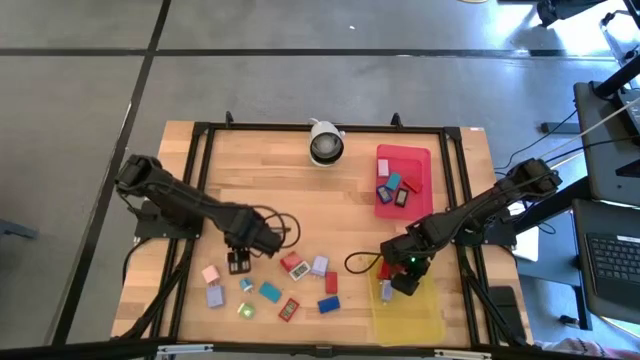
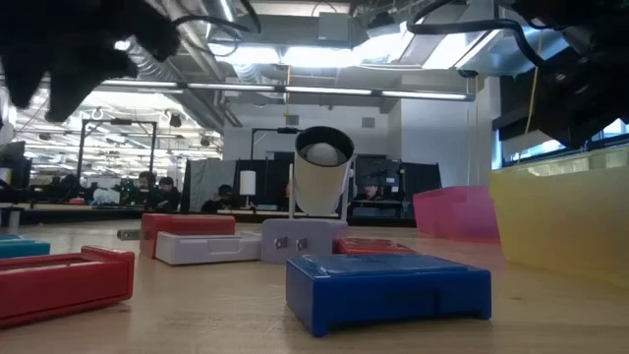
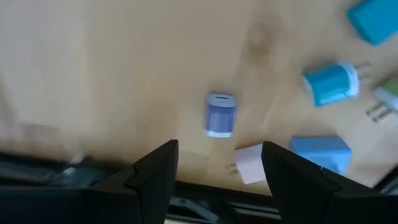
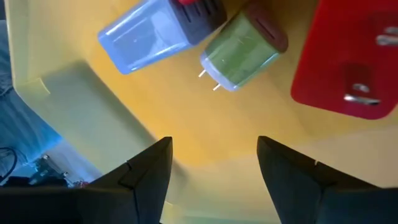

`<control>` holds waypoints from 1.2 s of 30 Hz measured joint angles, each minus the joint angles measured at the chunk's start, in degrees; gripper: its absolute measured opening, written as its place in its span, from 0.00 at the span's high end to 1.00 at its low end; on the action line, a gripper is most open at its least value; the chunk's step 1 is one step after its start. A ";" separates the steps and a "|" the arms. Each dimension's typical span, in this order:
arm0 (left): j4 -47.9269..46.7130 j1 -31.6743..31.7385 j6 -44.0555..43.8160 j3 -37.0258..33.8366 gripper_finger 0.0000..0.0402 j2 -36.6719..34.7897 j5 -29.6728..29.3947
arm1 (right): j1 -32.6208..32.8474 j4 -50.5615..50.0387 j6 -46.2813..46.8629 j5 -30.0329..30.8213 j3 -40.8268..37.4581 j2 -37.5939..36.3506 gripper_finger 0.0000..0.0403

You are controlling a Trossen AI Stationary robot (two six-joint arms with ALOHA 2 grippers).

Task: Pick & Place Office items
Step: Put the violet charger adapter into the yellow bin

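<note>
**Right gripper open over the yellow tray, left gripper open above scattered items**

The wooden table (image 1: 260, 200) carries a yellow tray (image 1: 425, 318) at its near right corner and a red tray (image 1: 415, 160) farther back on the right, with a white round camera (image 1: 326, 143) at the back centre.

The right gripper (image 1: 403, 283) hangs over the yellow tray's back end, fingers spread and holding nothing. Its wrist view shows three items on the tray floor below it: a lilac-blue block (image 4: 144, 36), a green plug-type block (image 4: 241, 53) with two prongs, and a red block (image 4: 348, 59).

The left gripper (image 1: 239, 263) hovers above the table left of centre, fingers spread and empty. Beneath it lie a small lilac block (image 3: 220, 114), a pale pink one (image 3: 250, 163) and a blue plug-type piece (image 3: 331, 84).

Most office items are scattered on the near-centre table, among them a pink block (image 1: 211, 273), a teal block (image 1: 270, 291) and a blue block (image 1: 328, 304). Several more sit in the red tray.
</note>
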 joint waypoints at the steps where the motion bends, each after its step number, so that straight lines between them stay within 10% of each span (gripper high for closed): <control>1: 0.97 -0.76 0.41 -1.21 0.43 0.01 0.72 | 0.00 -0.06 -0.12 0.00 0.00 0.00 0.41; 26: 22.27 -4.07 -1.63 -22.54 0.44 0.10 3.52 | -0.52 -12.51 -0.32 0.20 -0.15 -12.44 0.48; 36: 22.35 -4.07 -3.58 -22.54 0.68 0.08 4.04 | -0.57 -11.59 5.93 4.97 -0.13 -23.46 0.53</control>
